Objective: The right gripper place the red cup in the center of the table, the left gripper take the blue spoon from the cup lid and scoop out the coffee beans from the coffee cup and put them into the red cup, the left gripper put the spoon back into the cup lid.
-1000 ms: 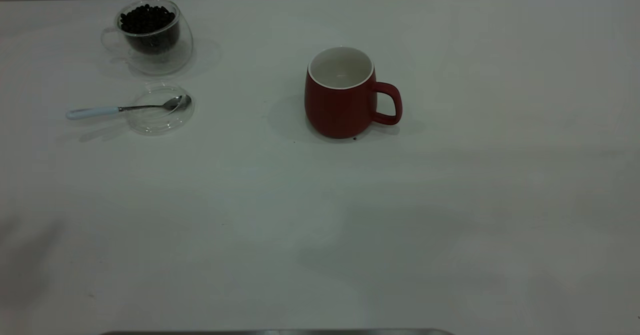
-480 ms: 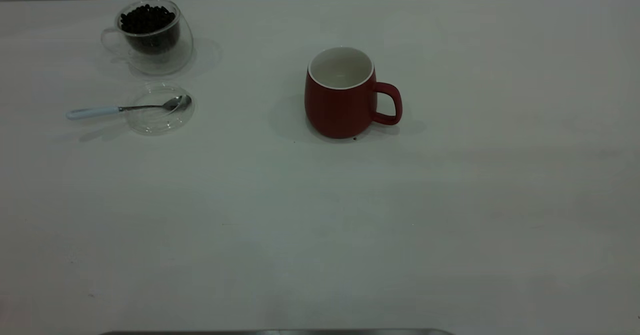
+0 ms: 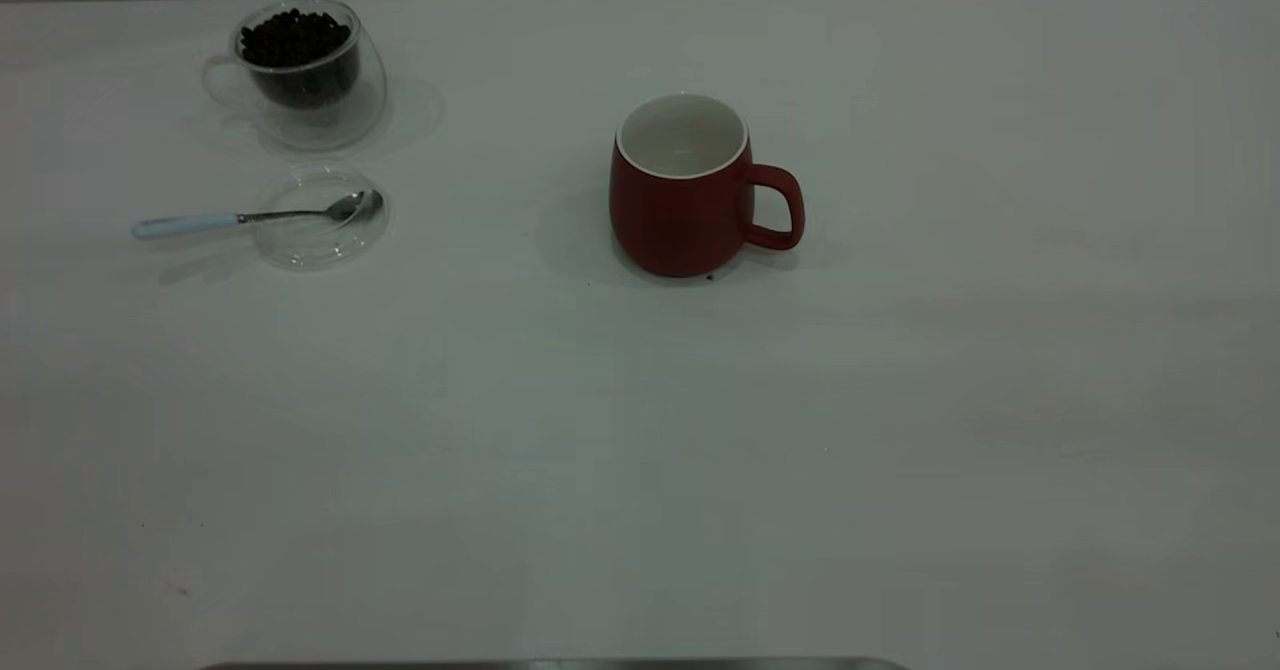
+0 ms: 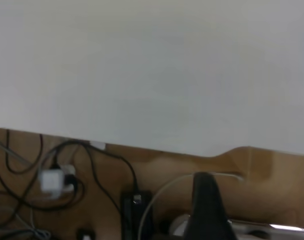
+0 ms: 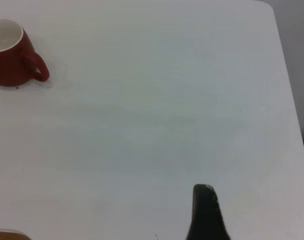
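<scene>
Your coffee cup (image 3: 310, 75) held the coffee beans (image 3: 292, 38) at the table's (image 3: 900, 400) far left; the red cup (image 3: 680, 190) stood upright mid-table, handle toward the right arm's side. The blue spoon (image 3: 250, 217) lay crosswise, bowl on the cup lid (image 3: 318, 220), handle outward. Both your grippers were empty, though you couldn't tell whether either was open or closed.

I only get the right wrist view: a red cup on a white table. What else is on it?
Observer: A glass cup of coffee beans, at the exterior view's far left.
Operator: Any spoon?
Observer: Yes, a spoon resting its bowl on a clear lid, beside that cup.
Operator: Where's the other arm?
Observer: The left end effector hangs by the table edge, near cables.
</scene>
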Controlling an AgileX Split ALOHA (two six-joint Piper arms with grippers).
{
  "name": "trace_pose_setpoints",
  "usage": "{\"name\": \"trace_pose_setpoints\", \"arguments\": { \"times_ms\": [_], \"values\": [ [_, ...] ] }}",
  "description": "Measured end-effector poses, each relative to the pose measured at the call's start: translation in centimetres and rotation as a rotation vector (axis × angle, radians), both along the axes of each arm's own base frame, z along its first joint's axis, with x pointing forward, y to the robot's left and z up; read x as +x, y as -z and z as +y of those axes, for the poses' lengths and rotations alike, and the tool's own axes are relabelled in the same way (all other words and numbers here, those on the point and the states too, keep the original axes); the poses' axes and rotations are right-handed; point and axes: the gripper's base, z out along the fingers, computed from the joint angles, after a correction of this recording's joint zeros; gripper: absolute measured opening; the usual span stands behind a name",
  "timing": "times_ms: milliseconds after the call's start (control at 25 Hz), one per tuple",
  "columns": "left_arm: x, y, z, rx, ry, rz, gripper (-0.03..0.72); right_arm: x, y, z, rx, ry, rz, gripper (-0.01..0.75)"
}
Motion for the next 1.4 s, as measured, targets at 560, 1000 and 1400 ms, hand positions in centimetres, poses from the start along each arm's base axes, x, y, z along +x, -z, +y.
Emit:
{"name": "trace_pose_setpoints", "arguments": {
  "times_ms": [560,1000,1400],
  "values": [
    [-3.7,2.1,0.5,0.054,0.037,-0.204,0.570,0.0,0.0,0.0,0.000,0.000,0.000,0.546],
    [-5.1,2.4,0.2,0.088,0.124,-0.307,0.570,0.0,0.0,0.0,0.000,0.000,0.000,0.546],
    [-5.1,2.4,0.2,0.098,0.146,-0.307,0.570,0.0,0.0,0.0,0.000,0.000,0.000,0.546]
  ]
}}
